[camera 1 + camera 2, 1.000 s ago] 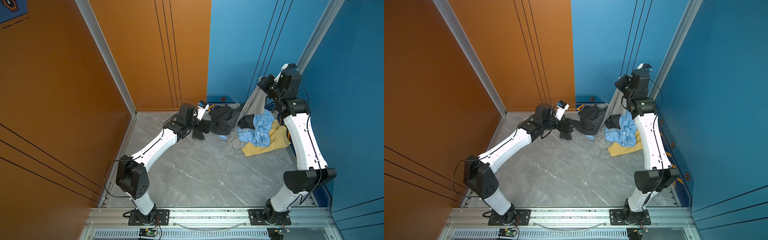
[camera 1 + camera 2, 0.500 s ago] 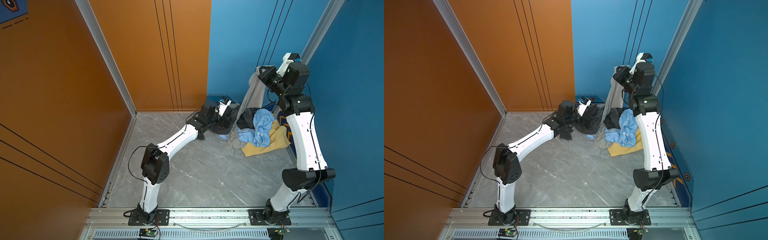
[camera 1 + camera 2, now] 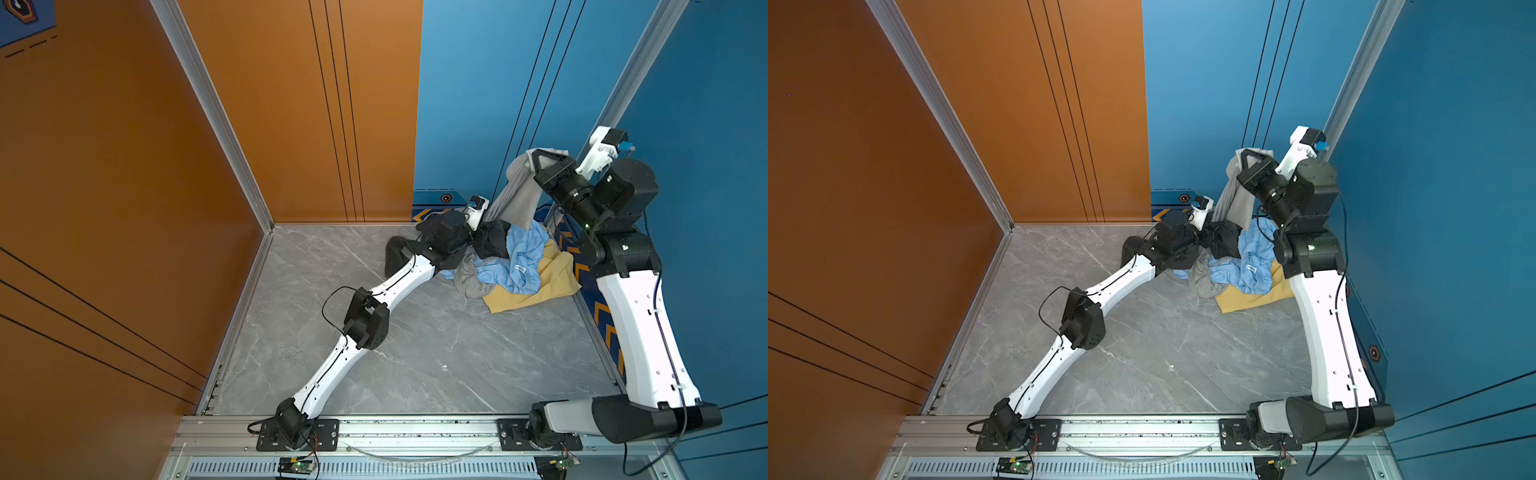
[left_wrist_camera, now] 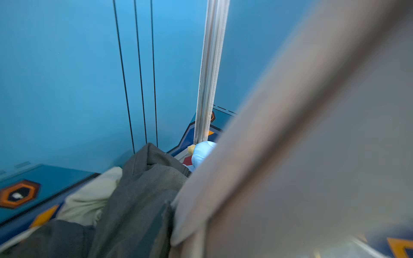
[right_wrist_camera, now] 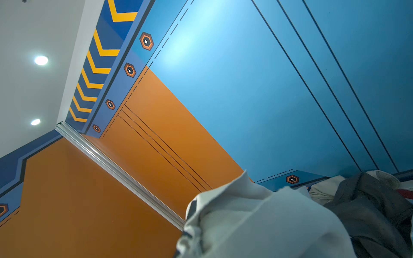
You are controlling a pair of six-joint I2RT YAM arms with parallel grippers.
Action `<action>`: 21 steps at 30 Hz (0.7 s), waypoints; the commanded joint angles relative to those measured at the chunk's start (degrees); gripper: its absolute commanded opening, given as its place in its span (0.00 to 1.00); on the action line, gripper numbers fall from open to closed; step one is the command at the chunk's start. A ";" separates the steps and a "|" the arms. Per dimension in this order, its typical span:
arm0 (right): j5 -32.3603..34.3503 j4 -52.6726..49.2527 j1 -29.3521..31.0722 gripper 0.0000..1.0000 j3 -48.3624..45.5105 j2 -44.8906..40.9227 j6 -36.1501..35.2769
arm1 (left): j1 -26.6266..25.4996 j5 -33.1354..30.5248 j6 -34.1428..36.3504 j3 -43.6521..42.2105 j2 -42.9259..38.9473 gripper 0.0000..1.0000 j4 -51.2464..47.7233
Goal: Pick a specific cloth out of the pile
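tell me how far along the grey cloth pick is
Done: the right end effector is shut on the light grey cloth and holds it high. In hand: the cloth hangs taut down to the pile. To do: its lower end lies in the pile, not yet free.

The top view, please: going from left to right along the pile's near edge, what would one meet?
Left arm → cloth's lower fold → light blue shirt → pale yellow garment → right arm.
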 commanded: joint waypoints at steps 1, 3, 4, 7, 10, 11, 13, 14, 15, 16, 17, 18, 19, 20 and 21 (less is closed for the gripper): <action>-1.45 11.23 -0.62 0.00 -9.47 -6.31 1.63 | -0.24 -2.69 -0.45 3.80 1.92 0.00 3.40; -1.11 13.39 -0.75 0.00 -15.72 -9.93 1.72 | -0.19 -1.57 -0.28 0.94 -0.03 0.00 3.56; -0.94 13.89 -0.84 0.00 -18.53 -11.59 1.89 | -0.30 -0.85 -0.21 -1.43 -1.64 0.00 3.61; -0.72 12.66 -1.39 0.00 -23.82 -14.57 1.42 | -1.24 1.40 0.81 -9.14 -7.68 0.00 3.76; -1.63 11.64 -2.47 0.00 -27.36 -15.84 0.46 | -2.78 1.34 3.97 -14.86 -13.26 0.00 4.11; -1.82 11.66 -2.83 0.00 -28.67 -16.17 0.13 | -3.10 1.96 4.12 -15.85 -14.68 0.00 4.12; -1.54 11.77 -3.90 0.00 -31.16 -16.79 -0.23 | -3.55 2.78 3.87 -17.15 -16.75 0.00 4.07; -1.83 12.11 -4.66 0.00 -32.56 -16.94 -0.34 | -3.72 2.91 3.90 -17.82 -17.72 0.00 4.14; -2.04 12.30 -5.23 0.00 -33.49 -16.99 -0.53 | -3.88 2.98 4.11 -18.30 -18.44 0.00 4.10; -2.30 12.34 -6.00 0.00 -34.42 -16.95 -0.80 | -4.09 3.12 4.30 -18.53 -19.07 0.00 4.08; -2.90 12.42 -6.92 0.00 -35.14 -16.71 -0.92 | -4.10 3.55 4.21 -18.75 -19.63 0.00 4.04; -3.57 12.71 -7.68 0.00 -35.95 -16.45 -0.76 | -4.13 3.83 4.12 -18.76 -20.03 0.00 4.07; -3.97 13.32 -8.44 0.00 -36.86 -16.09 -0.65 | -4.19 3.79 3.96 -18.80 -20.52 0.00 4.04; -4.38 13.71 -8.99 0.00 -37.53 -15.76 -0.52 | -4.12 3.78 3.69 -18.62 -20.80 0.00 4.01; -5.10 14.28 -9.63 0.00 -38.21 -15.29 -0.45 | -4.12 3.85 3.60 -18.37 -21.20 0.00 3.85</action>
